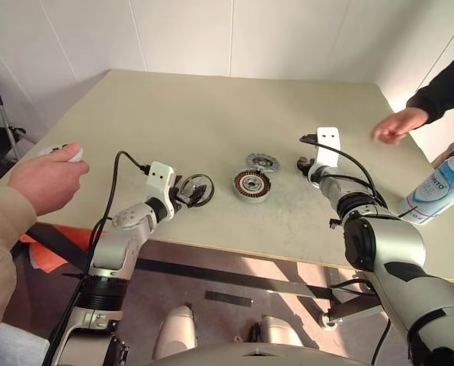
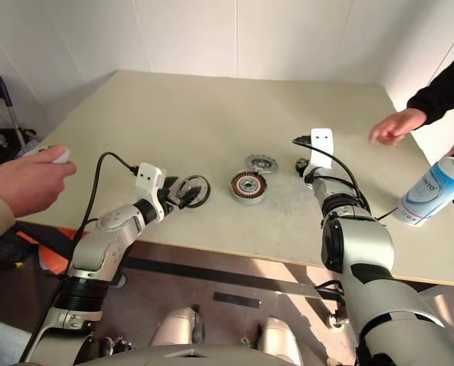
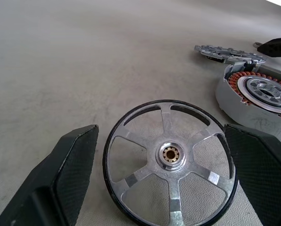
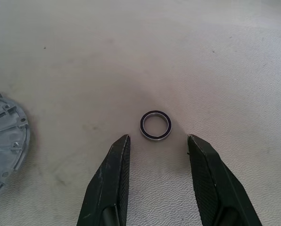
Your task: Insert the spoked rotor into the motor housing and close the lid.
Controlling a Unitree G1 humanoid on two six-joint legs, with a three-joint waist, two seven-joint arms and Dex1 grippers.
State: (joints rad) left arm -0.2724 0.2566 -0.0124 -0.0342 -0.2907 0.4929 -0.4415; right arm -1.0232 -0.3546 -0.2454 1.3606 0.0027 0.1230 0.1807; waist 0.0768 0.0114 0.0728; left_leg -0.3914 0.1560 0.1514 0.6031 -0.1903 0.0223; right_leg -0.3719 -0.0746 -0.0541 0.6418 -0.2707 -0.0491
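We see left tool (image 3: 164,188) wide, holding tilted spoked rotor (image 3: 171,157) | motor housing (image 1: 251,186) at 3 o'clock | right tool (image 4: 157,183) half-open, empty

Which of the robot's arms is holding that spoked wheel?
The left. Its open gripper already has the spoked rotor between its fingers, near the motor housing. The right gripper faces a small ring instead.
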